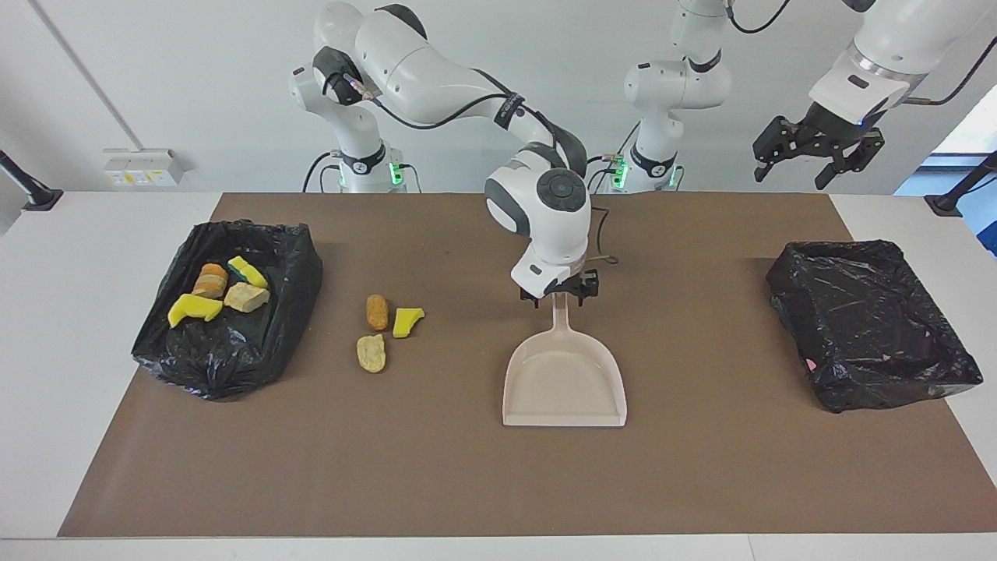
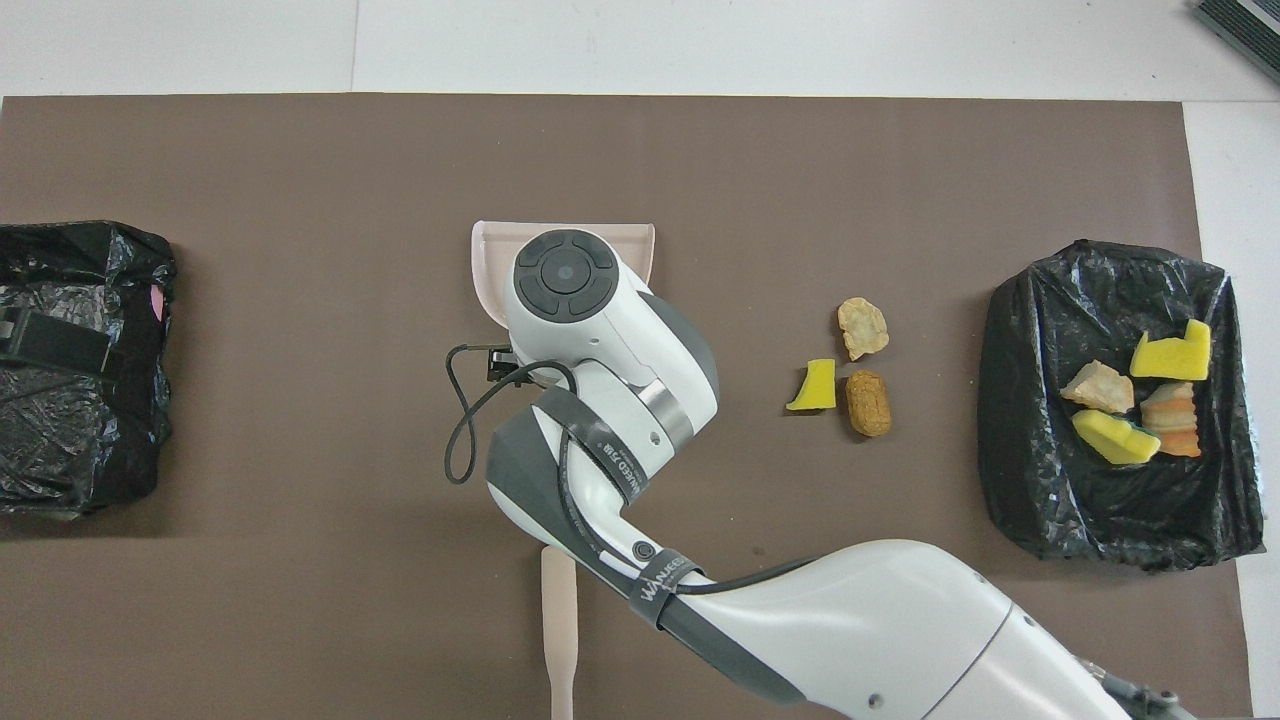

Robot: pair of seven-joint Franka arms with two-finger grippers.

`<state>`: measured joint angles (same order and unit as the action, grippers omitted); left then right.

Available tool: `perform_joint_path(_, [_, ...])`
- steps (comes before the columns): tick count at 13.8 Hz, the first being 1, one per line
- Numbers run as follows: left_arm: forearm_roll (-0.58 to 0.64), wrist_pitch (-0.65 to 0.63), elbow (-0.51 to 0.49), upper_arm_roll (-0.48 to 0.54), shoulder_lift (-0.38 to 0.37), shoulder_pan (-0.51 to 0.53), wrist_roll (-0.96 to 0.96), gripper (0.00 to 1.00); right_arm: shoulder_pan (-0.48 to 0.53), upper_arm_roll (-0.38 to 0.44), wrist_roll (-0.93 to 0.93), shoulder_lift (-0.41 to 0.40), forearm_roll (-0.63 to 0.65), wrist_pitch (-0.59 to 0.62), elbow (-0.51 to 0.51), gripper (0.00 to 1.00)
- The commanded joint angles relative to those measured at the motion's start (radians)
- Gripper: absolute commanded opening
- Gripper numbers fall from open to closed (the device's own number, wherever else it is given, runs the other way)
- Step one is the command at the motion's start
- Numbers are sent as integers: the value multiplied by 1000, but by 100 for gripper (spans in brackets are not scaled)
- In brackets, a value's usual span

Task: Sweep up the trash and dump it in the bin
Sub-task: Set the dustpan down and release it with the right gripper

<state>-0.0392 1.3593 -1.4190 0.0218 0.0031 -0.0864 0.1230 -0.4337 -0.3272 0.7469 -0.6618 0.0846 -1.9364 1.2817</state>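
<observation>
Hovering over the dustpan (image 1: pixel 564 382) handle with fingers apart, the right tool (image 1: pixel 559 294) grips nothing; left tool (image 1: pixel 816 152) waits raised, fingers spread. Three trash scraps (image 1: pixel 383 331) lie on the table, four in the bin (image 1: pixel 204 358)

A robotics lab: white arms (image 1: pixel 436 70) bolted at a covered table (image 1: pixel 78 257) (plain white wall).

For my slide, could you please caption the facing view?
Right pincer open over the dustpan handle; three scraps lie beside the bin.
</observation>
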Motion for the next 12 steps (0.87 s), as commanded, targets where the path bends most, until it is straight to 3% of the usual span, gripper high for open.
perform_joint_path(1, [2, 10, -17, -5, -17, 11, 18, 100, 9, -6, -26, 60, -13, 62, 19, 100])
perform_joint_path(5, [2, 30, -18, -5, -12, 2, 18, 100, 0, -9, -24, 148, -19, 174, 60, 100])
perform_joint_path(9, [7, 158, -63, -48, 3, -1, 10, 100, 1, -9, -23, 345, -100, 192, 255, 100])
perform_joint_path(12, [15, 234, -95, -117, 49, -1, 6, 100, -31, -9, -4, 444, -149, 224, 370, 100])
